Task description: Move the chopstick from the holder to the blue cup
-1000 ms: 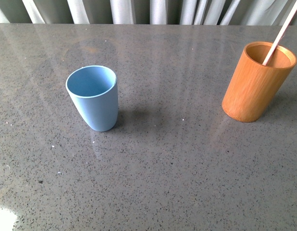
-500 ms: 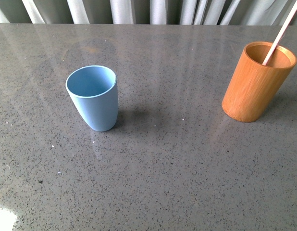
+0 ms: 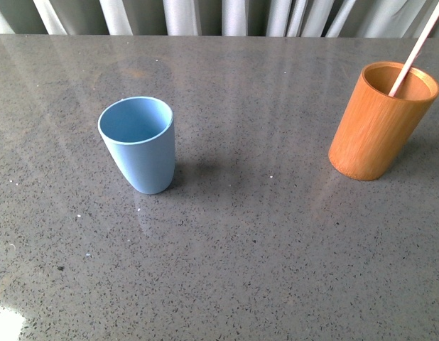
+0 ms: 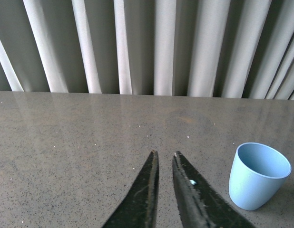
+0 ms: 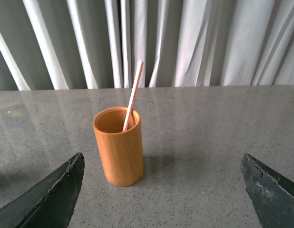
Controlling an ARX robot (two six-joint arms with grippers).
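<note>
The blue cup [image 3: 139,144] stands upright and empty on the grey table, left of centre; it also shows in the left wrist view [image 4: 257,175]. The orange-brown holder [image 3: 379,121] stands at the right with one pale chopstick [image 3: 419,47] leaning in it, running out of the frame's top. Both show in the right wrist view: the holder [image 5: 119,147] and the chopstick [image 5: 133,95]. My left gripper [image 4: 164,154] is slightly open and empty, above the table beside the cup. My right gripper [image 5: 162,159] is open wide and empty, short of the holder. Neither arm shows in the front view.
The grey speckled table [image 3: 262,241] runs back to pale curtains [image 3: 205,15] along its far edge. A bright glare patch [image 3: 5,323] lies at the near left corner.
</note>
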